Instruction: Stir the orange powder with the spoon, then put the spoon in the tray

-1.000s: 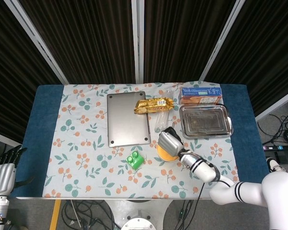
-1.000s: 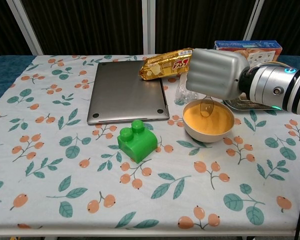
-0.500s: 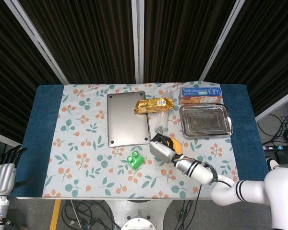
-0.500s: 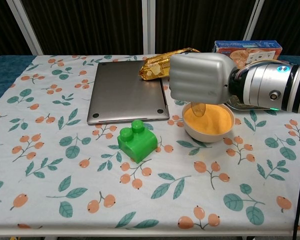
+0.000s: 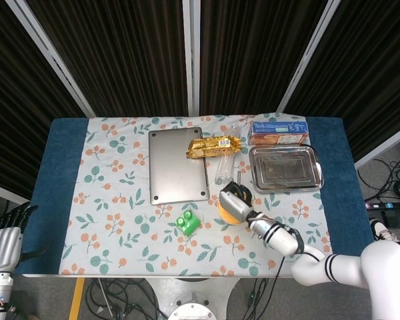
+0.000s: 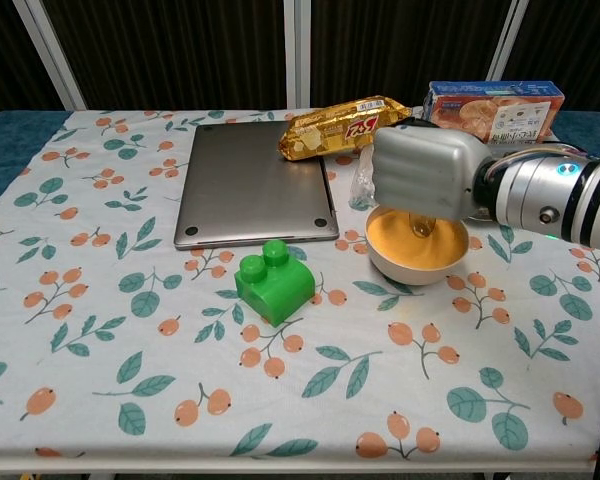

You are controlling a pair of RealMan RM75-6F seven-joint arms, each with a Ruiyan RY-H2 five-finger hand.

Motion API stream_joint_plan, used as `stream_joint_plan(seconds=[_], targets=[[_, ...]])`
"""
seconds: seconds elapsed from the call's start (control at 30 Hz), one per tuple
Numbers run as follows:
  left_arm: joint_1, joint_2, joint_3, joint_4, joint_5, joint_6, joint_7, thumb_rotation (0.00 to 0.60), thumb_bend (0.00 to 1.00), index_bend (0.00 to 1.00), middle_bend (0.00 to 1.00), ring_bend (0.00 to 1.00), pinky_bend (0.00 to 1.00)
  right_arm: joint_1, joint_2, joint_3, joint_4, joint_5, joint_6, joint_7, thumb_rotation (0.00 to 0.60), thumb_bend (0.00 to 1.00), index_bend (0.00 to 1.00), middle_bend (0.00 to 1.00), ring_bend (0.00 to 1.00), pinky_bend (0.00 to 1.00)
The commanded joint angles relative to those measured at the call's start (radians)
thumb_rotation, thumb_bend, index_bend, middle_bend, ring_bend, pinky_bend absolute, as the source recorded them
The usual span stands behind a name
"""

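A white bowl (image 6: 416, 262) (image 5: 227, 217) of orange powder (image 6: 435, 246) stands right of centre on the flowered cloth. My right hand (image 6: 425, 175) (image 5: 235, 203) hovers over the bowl and grips a clear spoon (image 6: 420, 222), whose tip dips into the powder. The end of the spoon's handle sticks out of the hand. A steel tray (image 5: 285, 168) lies behind the bowl to the right, with nothing in it. My left hand (image 5: 3, 243) hangs off the table's near-left corner, fingers apart and holding nothing.
A green block (image 6: 273, 280) (image 5: 187, 223) sits left of the bowl. Behind it lies a grey laptop (image 6: 255, 185) (image 5: 178, 165), with a gold snack packet (image 6: 345, 125) (image 5: 214, 146) at its far right corner. A cracker box (image 6: 490, 108) (image 5: 278, 133) stands behind the tray.
My right hand swung left over the bowl, then back to the right, drawing the spoon through the powder. The left hand has stayed still.
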Motion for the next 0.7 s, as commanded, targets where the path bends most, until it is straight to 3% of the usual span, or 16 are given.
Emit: stream_joint_plan(seconds=[0.03,0.27,0.43,0.7], targets=[[0.0,0.0,0.0,0.0,0.0,0.0,0.0,0.6,0.01,0.21,0.18,0.12,0.15,0.005,0.006,0.017,0.01,-0.016,0.018,-0.002,0.6,0.39,0.87,1.0,0.99,1.0],[0.0,0.0,0.0,0.001,0.0,0.0,-0.001,0.6,0.01,0.21,0.18,0.12,0.15,0.015,0.03,0.021,-0.031,-0.08,0.037,0.008,0.6,0.39,0.83,1.0,0.99,1.0],[0.0,0.0,0.0,0.001,0.0,0.0,-0.001,0.6,0.01,0.21,0.18,0.12,0.15,0.006,0.033,0.017,-0.045,-0.097,0.032,0.02,0.6,0.39,0.86,1.0,0.99,1.0],[0.0,0.0,0.0,0.001,0.001,0.0,-0.001,0.6,0.01,0.21,0.18,0.12,0.15,-0.044,0.033,0.079,-0.068,0.008,0.046,0.148,0.6,0.39,0.88,1.0,0.99,1.0]])
